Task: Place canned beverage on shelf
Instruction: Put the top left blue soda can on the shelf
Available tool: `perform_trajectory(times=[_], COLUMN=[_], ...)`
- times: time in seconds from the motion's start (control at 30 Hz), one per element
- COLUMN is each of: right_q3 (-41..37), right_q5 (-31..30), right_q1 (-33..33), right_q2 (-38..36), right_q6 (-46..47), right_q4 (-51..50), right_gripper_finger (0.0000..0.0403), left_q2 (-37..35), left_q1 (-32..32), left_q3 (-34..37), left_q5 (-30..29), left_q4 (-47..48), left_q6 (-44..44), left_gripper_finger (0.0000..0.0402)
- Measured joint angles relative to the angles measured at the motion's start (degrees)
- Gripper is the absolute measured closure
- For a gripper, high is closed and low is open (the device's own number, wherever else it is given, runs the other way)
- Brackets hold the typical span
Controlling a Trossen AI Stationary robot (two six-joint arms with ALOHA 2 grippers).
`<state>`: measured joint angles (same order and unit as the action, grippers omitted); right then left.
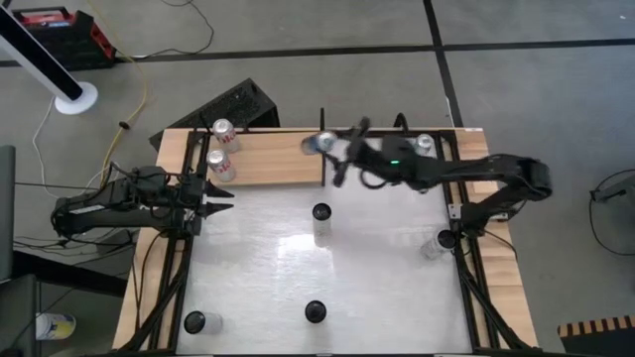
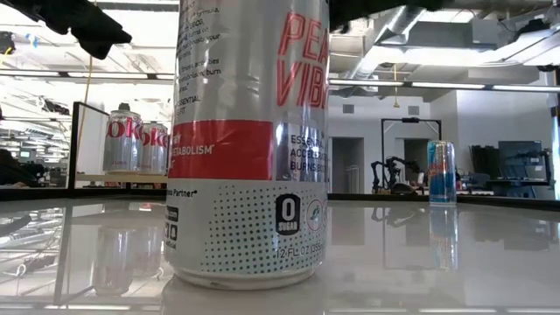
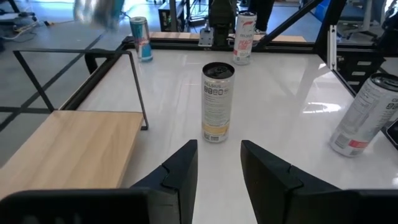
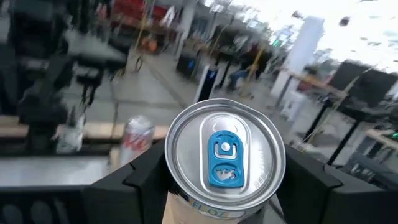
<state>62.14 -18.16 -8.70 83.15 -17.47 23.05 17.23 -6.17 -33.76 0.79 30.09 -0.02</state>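
Clamped around a blue-tabbed can (image 4: 225, 158), right gripper (image 1: 332, 149) carried high over the shelf (image 1: 268, 159) near its inner end, can seen from the wrist camera with its lid facing the lens and the fingers on either flank of its body. Parted but holding nothing, left gripper (image 1: 220, 201) waiting just off the shelf's front edge at the table's left side, pointed across the white tabletop (image 1: 377, 278) toward a yellow-labelled can (image 3: 217, 102) standing mid-table. Two red-and-silver cans (image 1: 220, 151) already upright at the shelf's far left end, so plenty of bare wood between them and the carried can. Step in hand, by judgement: bringing the can down onto that bare stretch. Best done by squaring the can upright first, since it looks tipped in the overhead view, then lowering straight down until the base sits flat on the wood, well clear of the thin black frame post (image 1: 324, 149) at the shelf's end and of the two standing cans. Release only once the base is fully seated; withdraw upward rather than sideways, to avoid dragging or toppling it.
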Motion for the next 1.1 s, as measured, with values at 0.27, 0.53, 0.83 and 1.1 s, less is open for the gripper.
perform_trajectory(times=[0.27,0.53,0.83,1.1], right_q3=[26.61,46.4,55.35,55.33], right_q5=[8.54,11.15,15.4,15.44], right_q1=[-1.38,-4.32,-5.47,-5.99], right_q2=[22.71,39.82,48.26,48.5], right_q6=[4.54,9.57,13.09,13.68], right_q4=[-15.12,-26.45,-33.25,-35.03], right_gripper_finger=[0.0147,0.0147,0.0147,0.0147], left_q2=[0.0,-0.02,-0.02,-0.02], left_q1=[0.0,0.0,0.0,0.0], left_q3=[0.0,0.0,0.0,0.0], left_q5=[0.03,0.05,0.06,0.2], left_q4=[0.41,3.45,3.26,3.23], left_q6=[0.19,-0.62,-0.75,-1.76], left_gripper_finger=[0.0294,0.0294,0.0294,0.0294])
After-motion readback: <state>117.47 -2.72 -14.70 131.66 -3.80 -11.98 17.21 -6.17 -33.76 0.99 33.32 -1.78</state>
